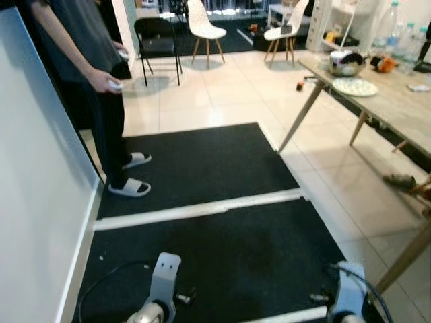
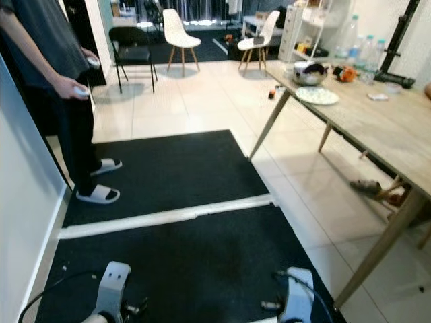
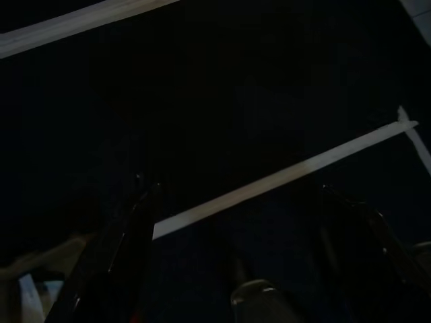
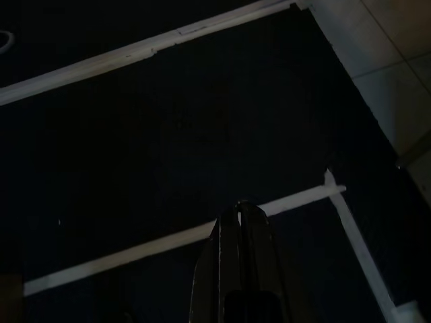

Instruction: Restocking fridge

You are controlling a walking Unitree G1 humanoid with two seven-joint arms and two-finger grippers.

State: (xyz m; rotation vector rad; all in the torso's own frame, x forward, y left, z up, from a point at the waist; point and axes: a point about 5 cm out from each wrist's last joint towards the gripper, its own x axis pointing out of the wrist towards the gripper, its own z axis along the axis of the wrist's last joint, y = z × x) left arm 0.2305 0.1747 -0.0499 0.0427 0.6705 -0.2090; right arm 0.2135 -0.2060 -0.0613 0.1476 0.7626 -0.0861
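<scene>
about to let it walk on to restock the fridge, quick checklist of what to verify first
1. Left hand free, fingers apart: ok.
2. Right hand free, fingers together, nothing held: ok.
3. Black mat ahead bare of obstacles: ok.
4. Person standing at the mat's left edge, close to the path: not ok.
5. Wooden table leg near the right side: not ok if it turns right.
6. Fridge located: cannot tell.
</scene>
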